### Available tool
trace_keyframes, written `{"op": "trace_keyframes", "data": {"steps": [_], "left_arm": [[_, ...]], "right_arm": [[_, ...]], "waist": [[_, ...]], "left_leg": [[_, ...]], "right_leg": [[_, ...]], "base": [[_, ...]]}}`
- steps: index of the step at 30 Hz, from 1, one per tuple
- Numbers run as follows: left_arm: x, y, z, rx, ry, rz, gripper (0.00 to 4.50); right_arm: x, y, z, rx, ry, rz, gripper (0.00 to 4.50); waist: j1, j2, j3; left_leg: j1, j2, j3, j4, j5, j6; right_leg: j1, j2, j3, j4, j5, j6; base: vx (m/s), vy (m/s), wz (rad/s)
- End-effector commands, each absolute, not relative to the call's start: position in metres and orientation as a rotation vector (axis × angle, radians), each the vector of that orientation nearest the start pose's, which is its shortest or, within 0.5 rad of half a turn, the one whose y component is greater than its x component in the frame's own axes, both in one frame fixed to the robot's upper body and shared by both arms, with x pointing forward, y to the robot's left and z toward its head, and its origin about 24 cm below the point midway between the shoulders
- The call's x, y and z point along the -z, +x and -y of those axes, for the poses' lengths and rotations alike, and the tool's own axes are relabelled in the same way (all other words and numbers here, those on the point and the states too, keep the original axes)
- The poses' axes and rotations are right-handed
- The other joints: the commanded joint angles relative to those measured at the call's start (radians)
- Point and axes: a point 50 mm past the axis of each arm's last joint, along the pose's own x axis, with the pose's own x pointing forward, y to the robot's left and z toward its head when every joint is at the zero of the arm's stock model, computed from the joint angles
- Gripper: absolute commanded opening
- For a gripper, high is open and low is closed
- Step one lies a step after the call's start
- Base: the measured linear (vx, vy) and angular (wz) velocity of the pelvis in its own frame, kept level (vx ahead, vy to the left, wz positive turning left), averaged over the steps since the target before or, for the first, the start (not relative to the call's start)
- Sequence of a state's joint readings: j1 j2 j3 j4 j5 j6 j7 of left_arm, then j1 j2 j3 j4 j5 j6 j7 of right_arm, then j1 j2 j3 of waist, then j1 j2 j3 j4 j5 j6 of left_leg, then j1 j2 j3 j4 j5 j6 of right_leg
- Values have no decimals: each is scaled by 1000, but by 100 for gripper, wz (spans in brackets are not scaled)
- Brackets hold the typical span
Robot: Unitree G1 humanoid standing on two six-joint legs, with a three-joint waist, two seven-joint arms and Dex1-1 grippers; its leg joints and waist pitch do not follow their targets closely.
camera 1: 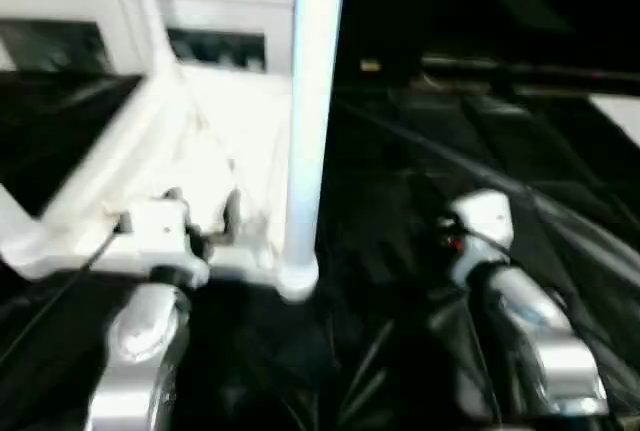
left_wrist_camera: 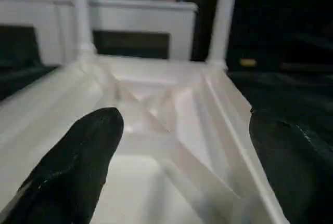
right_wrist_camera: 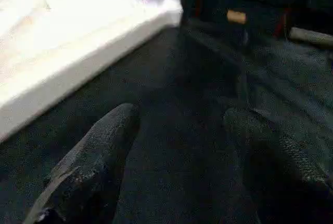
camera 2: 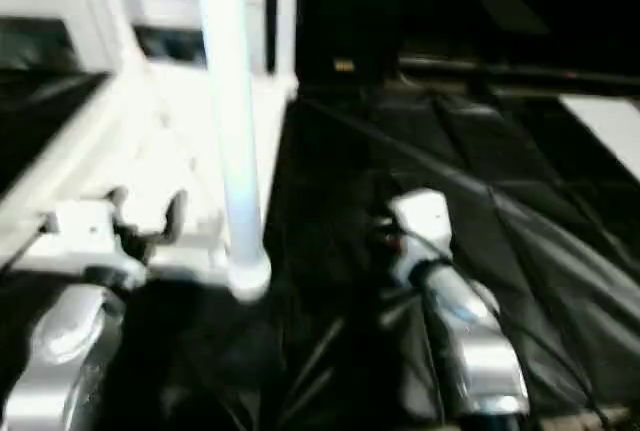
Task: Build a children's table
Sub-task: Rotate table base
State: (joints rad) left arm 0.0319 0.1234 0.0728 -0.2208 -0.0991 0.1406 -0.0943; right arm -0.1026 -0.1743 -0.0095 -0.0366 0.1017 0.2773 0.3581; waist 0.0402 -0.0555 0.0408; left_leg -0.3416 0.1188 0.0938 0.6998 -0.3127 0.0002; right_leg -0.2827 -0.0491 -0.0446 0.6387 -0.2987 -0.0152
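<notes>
The white tabletop [camera 1: 110, 151] lies upside down on black cloth, its ribbed underside [left_wrist_camera: 171, 109] facing up. A white leg [camera 1: 312, 101] stands upright in the near right corner socket. Two more legs [left_wrist_camera: 80, 16] [left_wrist_camera: 223, 16] rise from the far corners. My left gripper [left_wrist_camera: 182, 167] hovers open over the tabletop's near edge, its black fingers [left_wrist_camera: 78, 167] spread wide above the ribs. My right gripper [right_wrist_camera: 182, 167] hangs open above the cloth, to the right of the tabletop, with nothing between its fingers [right_wrist_camera: 93, 167].
A black cloth [camera 1: 450, 131] covers the work surface. A white cabinet [left_wrist_camera: 135, 21] with dark glass doors stands behind the tabletop. A small tan object [right_wrist_camera: 237, 17] lies on the cloth at the back. A white slab [camera 1: 620, 111] shows at the far right.
</notes>
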Motion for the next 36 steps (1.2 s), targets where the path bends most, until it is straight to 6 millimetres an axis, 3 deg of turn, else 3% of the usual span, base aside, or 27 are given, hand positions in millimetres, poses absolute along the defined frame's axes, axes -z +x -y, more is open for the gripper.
{"op": "trace_keyframes", "data": {"steps": [1,2,3,4,5,6,7,8,9,10,11,12,13,14,15,16,17,18,19,20,21,23,26,28,33,36], "left_arm": [[-78,247,-187,29,45,56,440],[-78,248,-187,29,44,55,440],[-78,248,-187,29,44,55,440],[-78,248,-188,31,45,55,440],[-78,249,-188,41,51,54,440],[-78,250,-187,57,54,52,440],[-78,252,-186,111,55,40,440],[-78,253,-185,123,55,37,440],[-78,253,-185,141,54,32,440],[-78,255,-183,216,77,32,440],[-78,258,-180,352,128,22,440],[-77,259,-181,422,157,3,440],[-75,259,-182,469,175,-16,440],[-74,260,-185,510,194,-39,440],[-73,260,-188,558,225,-60,440],[-72,260,-196,622,243,-115,440],[-73,260,-199,661,253,-133,440],[-73,260,-201,685,258,-142,440],[-73,260,-202,701,262,-146,440],[-74,260,-205,747,272,-171,440],[-74,261,-208,807,283,-204,440],[-75,261,-210,870,290,-245,440],[-74,261,-212,1061,306,-352,440],[-73,260,-211,1133,325,-405,425],[-63,260,-220,1235,443,-563,397],[-62,266,-222,1218,476,-563,367]], "right_arm": [[-54,270,152,-393,-51,-140,318],[-54,270,152,-394,-48,-141,318],[-54,270,152,-394,-48,-141,318],[-53,268,151,-400,-51,-145,318],[-53,268,150,-404,-54,-146,318],[-53,268,150,-407,-56,-146,318],[-53,269,150,-411,-55,-144,318],[-53,269,150,-412,-55,-143,318],[-53,269,150,-414,-55,-142,318],[-54,269,150,-427,-55,-136,318],[-56,270,149,-464,-50,-131,318],[-56,270,149,-491,-47,-129,318],[-58,271,149,-513,-45,-127,318],[-58,271,149,-532,-46,-135,318],[-58,271,150,-558,-60,-147,318],[-58,270,152,-610,-93,-164,318],[-57,269,154,-635,-112,-175,318],[-57,269,155,-649,-123,-183,318],[-57,269,155,-657,-129,-187,318],[-57,269,157,-679,-152,-198,318],[-56,269,159,-717,-179,-215,318],[-57,269,160,-757,-206,-229,318],[-59,269,162,-861,-264,-260,318],[-60,268,163,-905,-287,-273,318],[-61,266,162,-991,-343,-304,318],[-62,265,160,-1018,-350,-310,318]], "waist": [[6,34,-19],[-6,38,2],[-29,69,-27],[-54,82,-45],[-64,80,-51],[-65,73,-50],[-76,41,-51],[-77,26,-53],[-69,4,-53],[-22,-7,-41],[-12,-16,-56],[-13,-20,-61],[-19,4,-60],[-31,11,-63],[-29,26,-62],[-24,39,-60],[-26,45,-57],[-27,44,-53],[-28,45,-49],[-28,47,-45],[-25,48,-37],[-21,50,-35],[-17,58,-31],[-10,54,-31],[-5,62,-40],[-2,60,-43]], "left_leg": [[-27,70,3,-103,116,13],[-24,86,-3,-158,-15,19],[16,120,-50,-187,-168,27],[118,167,-112,-196,-232,108],[125,172,-136,-200,-184,214],[126,172,-132,-193,-150,273],[120,161,-118,-187,-34,389],[104,138,-101,-170,41,395],[58,95,-62,-139,93,358],[-32,15,-1,-80,47,246],[-50,36,-20,-80,119,132],[-50,39,-22,-102,186,93],[-28,44,-22,-119,297,53],[-22,48,-18,-121,340,38],[-20,51,-18,-125,316,26],[-6,63,-14,-131,229,7],[-4,76,-13,-141,146,-11],[-4,80,-12,-146,109,-16],[-2,92,-6,-155,24,-21],[-1,94,-1,-156,-8,-21],[2,96,9,-163,-79,-22],[6,99,21,-166,-146,-36],[5,101,28,-170,-166,-51],[2,104,34,-171,-159,-59],[-2,104,41,-165,-79,-45],[-4,103,42,-162,-49,-37]], "right_leg": [[56,-117,26,-162,-301,-266],[40,-71,-3,-152,-372,-219],[33,-17,-28,-88,-299,-154],[-48,-13,-32,5,-137,-130],[-73,-12,-35,50,-73,-42],[-93,-17,-31,59,-49,-9],[-123,-48,-5,53,24,26],[-121,-65,17,18,84,14],[-91,-97,49,-38,172,0],[-10,-166,123,-110,94,-22],[23,-176,132,-91,108,-34],[22,-145,113,-65,214,-25],[-8,-97,80,-36,456,-41],[-10,-79,67,-25,586,-72],[-10,-77,61,-25,580,-92],[-21,-74,55,-35,497,-132],[-21,-73,50,-41,379,-181],[-22,-73,48,-46,325,-199],[-23,-80,46,-54,213,-239],[-29,-81,47,-57,175,-249],[-35,-84,49,-66,65,-258],[-45,-84,52,-75,-57,-249],[-51,-86,55,-79,-114,-230],[-52,-92,58,-83,-149,-215],[-52,-89,59,-76,-43,-228],[-47,-92,58,-73,-3,-238]], "base": [[84,15,0],[105,68,-8],[135,47,0],[135,47,0],[136,20,6],[91,1,-6],[91,1,-6],[74,-54,-5],[0,0,0],[27,-95,7],[25,-97,4],[44,-137,4],[48,-83,-7],[21,-58,-3],[0,0,0],[0,0,0],[0,0,0],[0,0,0],[0,0,0],[-53,25,4],[0,0,0],[-61,13,6],[-57,7,1],[-34,5,-2],[0,0,0],[0,0,0]]}}
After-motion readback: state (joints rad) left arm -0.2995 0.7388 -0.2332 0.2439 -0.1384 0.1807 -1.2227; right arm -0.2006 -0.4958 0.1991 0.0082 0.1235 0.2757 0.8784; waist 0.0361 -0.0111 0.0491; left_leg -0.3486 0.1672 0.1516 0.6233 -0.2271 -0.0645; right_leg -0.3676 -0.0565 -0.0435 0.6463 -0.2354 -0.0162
